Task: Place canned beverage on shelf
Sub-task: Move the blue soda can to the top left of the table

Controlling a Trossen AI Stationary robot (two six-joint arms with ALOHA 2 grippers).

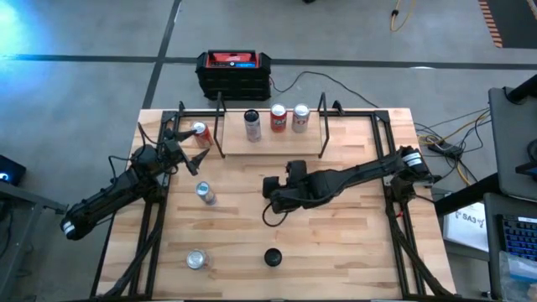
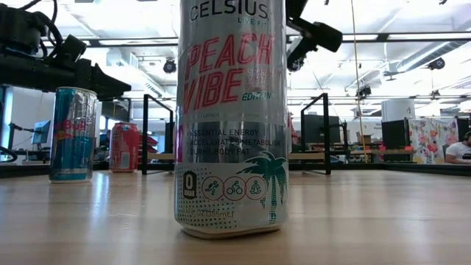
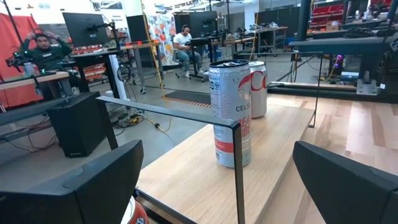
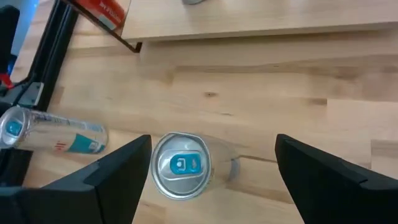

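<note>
Above a blue-topped can (image 4: 180, 165), right gripper (image 4: 208, 171) jaws wide, empty.

Light-wood shelf (image 1: 268, 141), red can (image 1: 200, 133), blue-silver can (image 2: 72, 134), black-and-red box (image 1: 234, 72)

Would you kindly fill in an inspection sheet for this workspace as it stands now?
Surface: slatted wooden tabletop, no spills seen.
Job's things: shelf at the back holds three cans. Off the shelf are a red can, a blue-and-silver can, a silver can and a blue-tabbed can.
Clutter: none seen on the tabletop.
Hands: left hand open beside the red can; right hand open over the blue-tabbed can.
Cables: black cable from the black-and-red box; loose wires on the right.
Surroundings: seated people at desks.
</note>
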